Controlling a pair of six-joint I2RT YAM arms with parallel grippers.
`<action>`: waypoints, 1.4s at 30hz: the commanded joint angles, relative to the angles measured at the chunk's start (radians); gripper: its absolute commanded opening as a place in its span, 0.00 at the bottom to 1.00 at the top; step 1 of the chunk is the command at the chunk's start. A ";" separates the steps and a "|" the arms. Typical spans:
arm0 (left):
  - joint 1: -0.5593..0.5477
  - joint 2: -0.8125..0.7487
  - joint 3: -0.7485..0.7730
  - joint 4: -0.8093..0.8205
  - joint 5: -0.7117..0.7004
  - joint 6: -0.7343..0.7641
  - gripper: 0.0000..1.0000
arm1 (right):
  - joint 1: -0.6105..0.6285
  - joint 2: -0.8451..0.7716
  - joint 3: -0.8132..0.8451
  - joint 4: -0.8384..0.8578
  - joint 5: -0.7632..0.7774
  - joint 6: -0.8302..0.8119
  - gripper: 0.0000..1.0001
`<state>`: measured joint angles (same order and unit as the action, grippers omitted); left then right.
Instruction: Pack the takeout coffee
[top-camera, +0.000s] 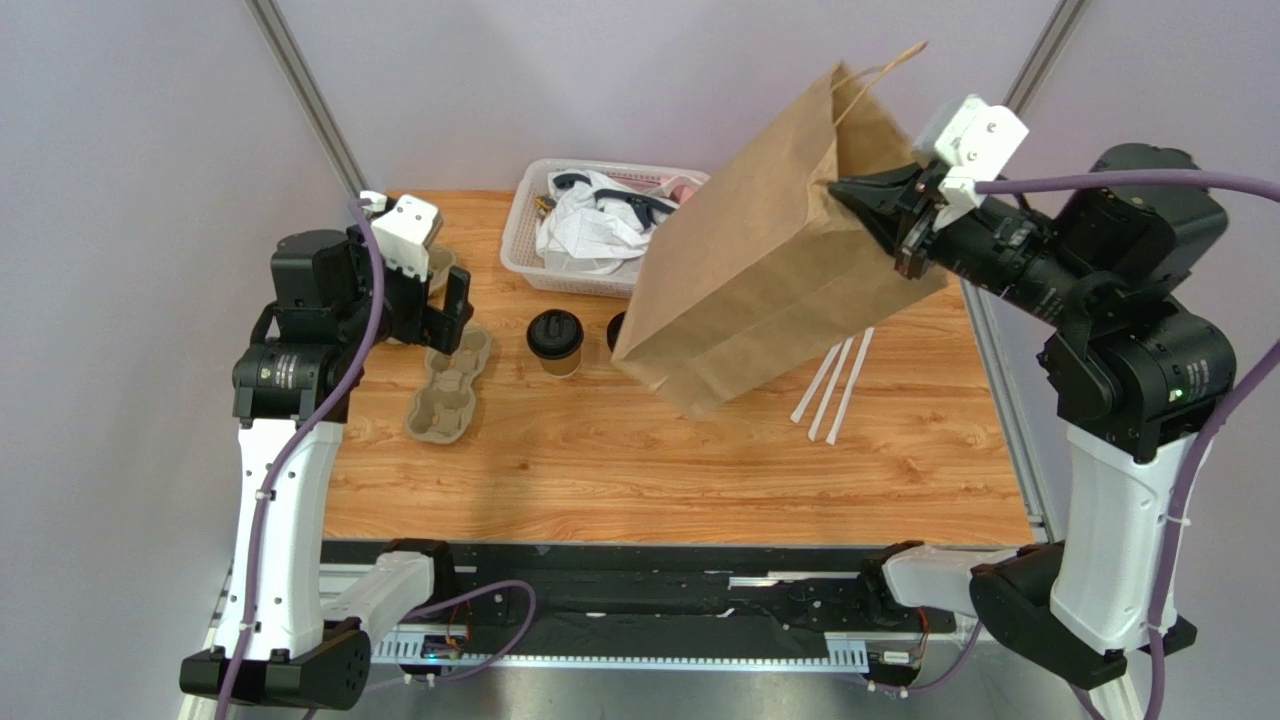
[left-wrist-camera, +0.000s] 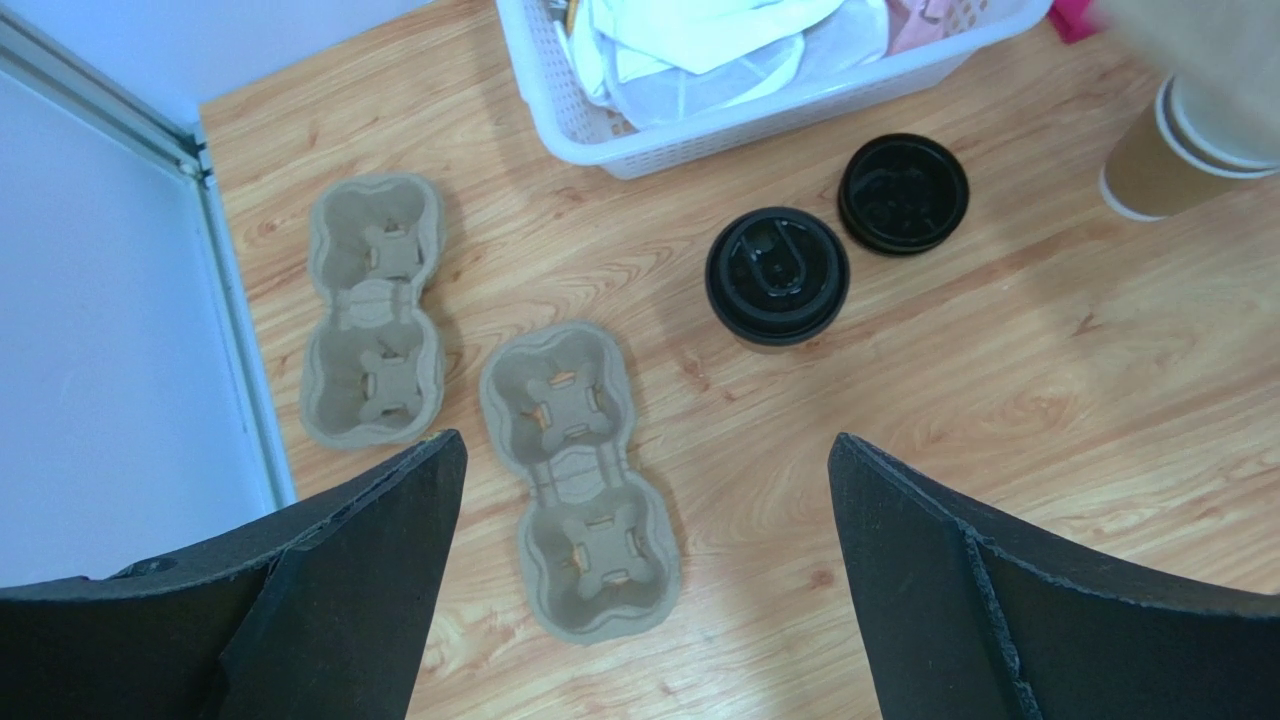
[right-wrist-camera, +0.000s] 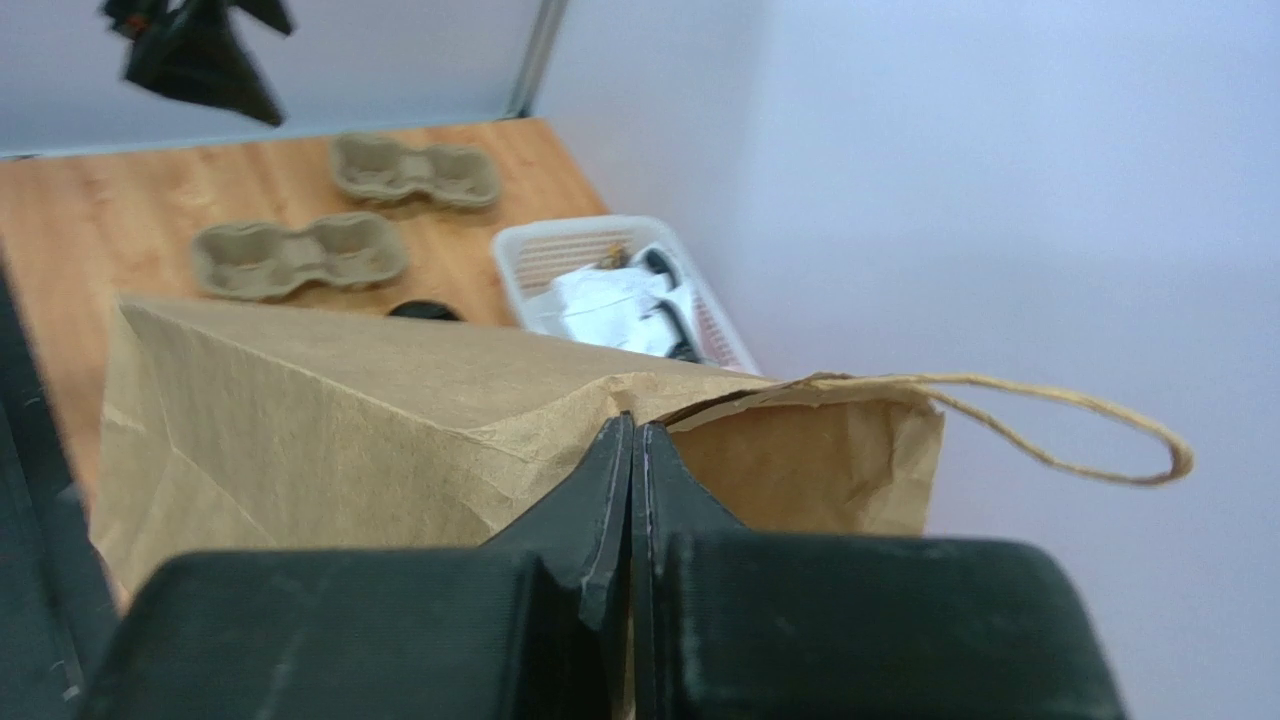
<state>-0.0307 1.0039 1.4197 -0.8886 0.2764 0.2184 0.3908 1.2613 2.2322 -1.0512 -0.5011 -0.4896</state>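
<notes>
Your right gripper (right-wrist-camera: 633, 450) clamped the tilted paper bag's (top-camera: 759, 270) rim. Your left gripper (left-wrist-camera: 646, 450) hung open over pulp trays (left-wrist-camera: 579, 480), near the takeout coffee (top-camera: 555, 341).

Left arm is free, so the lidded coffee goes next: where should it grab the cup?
Take the cup by its paper wall just under the black lid, probably coming in level from the left gripper side. It stands upright and the lid is wider than the wall, so fingers below it shouldn't slip upward.

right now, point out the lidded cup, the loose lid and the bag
lidded cup (top-camera: 555, 333): top view, on its black lid
loose lid (left-wrist-camera: 903, 192): left wrist view, its centre
bag (top-camera: 751, 263): top view, its broad side
</notes>
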 joint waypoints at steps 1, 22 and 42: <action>0.009 0.001 0.038 -0.007 0.049 -0.063 0.99 | 0.103 -0.037 -0.035 -0.115 0.005 0.013 0.00; 0.009 -0.028 -0.057 0.004 0.055 -0.056 0.99 | 0.692 -0.102 -0.488 -0.156 0.369 0.023 0.00; 0.014 -0.082 -0.173 -0.018 0.201 -0.183 0.96 | 0.844 -0.076 -0.490 -0.147 0.443 0.028 0.78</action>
<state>-0.0235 0.9657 1.2480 -0.9157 0.4416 0.0280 1.2293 1.2011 1.6756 -1.1931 -0.0387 -0.4667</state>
